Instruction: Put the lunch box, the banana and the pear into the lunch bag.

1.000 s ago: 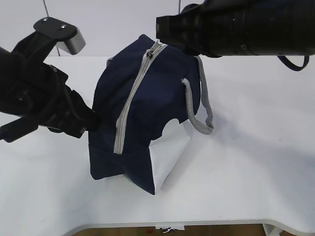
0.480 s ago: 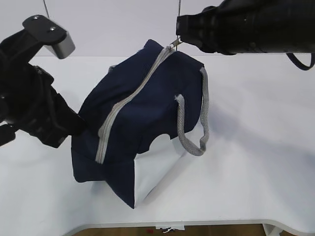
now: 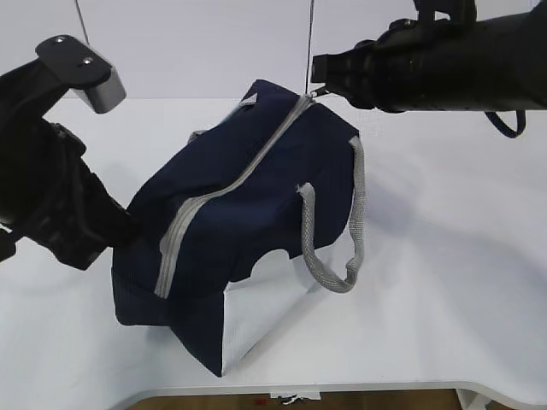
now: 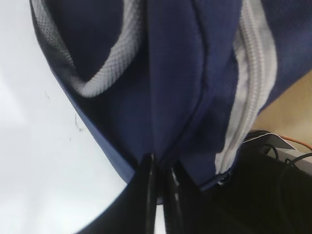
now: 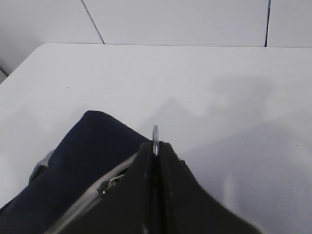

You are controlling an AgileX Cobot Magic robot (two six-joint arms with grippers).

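The navy lunch bag lies tilted on the white table, with its grey zipper running closed along the top. My left gripper is shut on the bag's navy fabric at its near left end; the left wrist view shows the jaws pinching a fold of the bag. My right gripper is shut on the ring zipper pull at the bag's far end. The lunch box, banana and pear are out of view.
A grey webbing handle hangs loose over the bag's white side panel. The table's front edge runs just below the bag. The left wrist view shows floor and cables past the table edge.
The bag's near end has swung left and lower with my left gripper. My right gripper has moved right with the zipper pull, stretching the bag out longer and flatter.
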